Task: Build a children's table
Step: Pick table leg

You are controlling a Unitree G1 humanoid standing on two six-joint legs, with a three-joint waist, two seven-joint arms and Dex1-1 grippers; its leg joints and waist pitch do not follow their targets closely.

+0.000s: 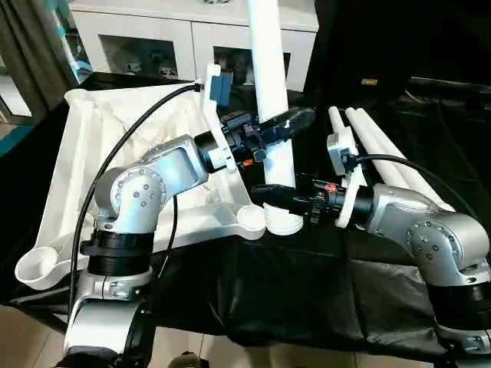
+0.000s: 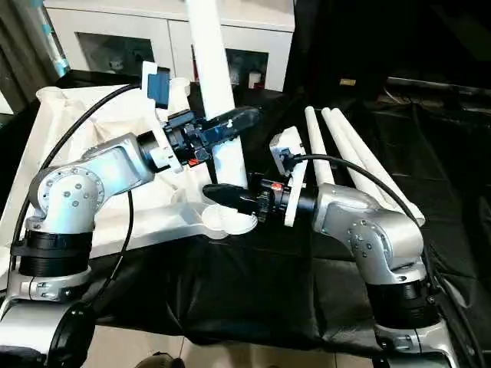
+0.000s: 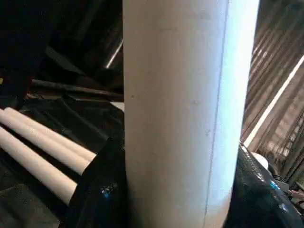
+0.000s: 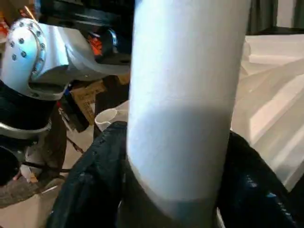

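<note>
Where the upside-down table top [image 1: 84, 153] lies on the black-covered bench [image 1: 307, 307], an upright leg is held in the air beside its near corner socket [image 1: 257, 218]; the right gripper [image 1: 280, 198] clasps this leg low, just above its lower end, fingers on either side; the left gripper [image 1: 288, 123] clasps it higher up. Three spare legs [image 2: 345, 146] lie side by side beyond the right arm; a white glass-door cabinet [image 1: 153, 38] stands farthest back.
</note>
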